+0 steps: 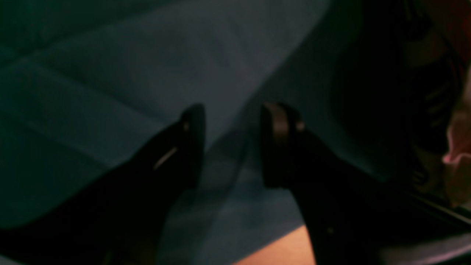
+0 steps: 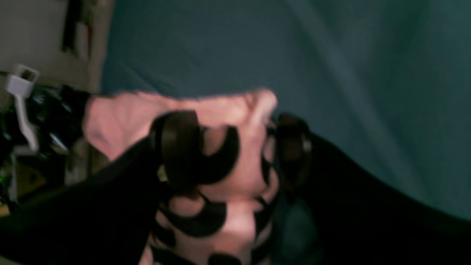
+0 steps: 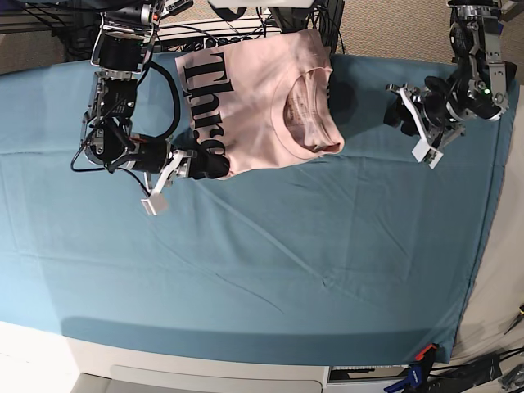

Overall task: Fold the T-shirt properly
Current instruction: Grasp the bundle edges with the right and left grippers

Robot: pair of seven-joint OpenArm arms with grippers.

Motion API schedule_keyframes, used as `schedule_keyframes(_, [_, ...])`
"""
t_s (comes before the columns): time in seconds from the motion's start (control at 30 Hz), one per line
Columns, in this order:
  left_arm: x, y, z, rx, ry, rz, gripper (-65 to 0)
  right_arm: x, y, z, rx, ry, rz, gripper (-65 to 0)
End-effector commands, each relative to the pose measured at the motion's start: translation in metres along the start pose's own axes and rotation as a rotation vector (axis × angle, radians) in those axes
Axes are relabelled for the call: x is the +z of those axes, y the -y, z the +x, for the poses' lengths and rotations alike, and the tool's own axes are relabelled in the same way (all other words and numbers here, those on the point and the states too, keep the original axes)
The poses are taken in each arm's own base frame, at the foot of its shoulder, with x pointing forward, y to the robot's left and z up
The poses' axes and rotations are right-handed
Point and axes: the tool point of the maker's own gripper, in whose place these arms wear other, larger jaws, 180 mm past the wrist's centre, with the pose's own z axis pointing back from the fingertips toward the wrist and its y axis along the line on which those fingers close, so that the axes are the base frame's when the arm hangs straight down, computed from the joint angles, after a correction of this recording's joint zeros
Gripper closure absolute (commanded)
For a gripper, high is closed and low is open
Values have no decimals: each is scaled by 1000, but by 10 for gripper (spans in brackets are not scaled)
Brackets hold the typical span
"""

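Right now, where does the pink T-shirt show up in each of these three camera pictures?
Left wrist: only a pink sliver of the T-shirt at the right edge.
Right wrist: centre, T-shirt with black lettering, between the right gripper's fingers.
Base: T-shirt at top centre, lettering facing up.
Shared landmark: the teal cloth sheet beneath everything.

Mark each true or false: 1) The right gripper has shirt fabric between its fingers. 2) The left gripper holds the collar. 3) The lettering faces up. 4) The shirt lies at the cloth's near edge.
1) True: the right gripper straddles the pale pink cotton T-shirt.
2) False: the left gripper is open over the bare teal cloth sheet.
3) True: the black lettering shows.
4) False: it lies at the far edge, partly hanging over.
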Motion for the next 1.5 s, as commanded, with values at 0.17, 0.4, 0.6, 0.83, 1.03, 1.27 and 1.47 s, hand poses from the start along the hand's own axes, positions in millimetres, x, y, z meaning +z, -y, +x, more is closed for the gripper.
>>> schedule_keyframes(0.17, [9,39,-19,64,-18,-199,-284,4,-6,17,41,46,17,0])
schedule_keyframes(0.4, [14,72,-38,131,-18,-343,-413,4,-7,18,54,48,23,0])
schedule_keyframes(0.6, [2,100,-46,95,-59,-405,-412,4,-7,18,54,48,23,0])
schedule_keyframes(0.83, [-22,133,-46,2,-108,-433,-412,4,-7,18,54,47,23,0])
schedule_keyframes(1.03, [-28,148,-46,-50,-123,-459,-412,4,-7,18,54,47,23,0])
schedule_keyframes(1.27, [-28,158,-53,-48,-142,-485,-390,4,-7,18,60,48,24,0])
schedule_keyframes(1.47, [-28,157,-49,-48,-126,-483,-235,4,-8,18,83,48,29,0])
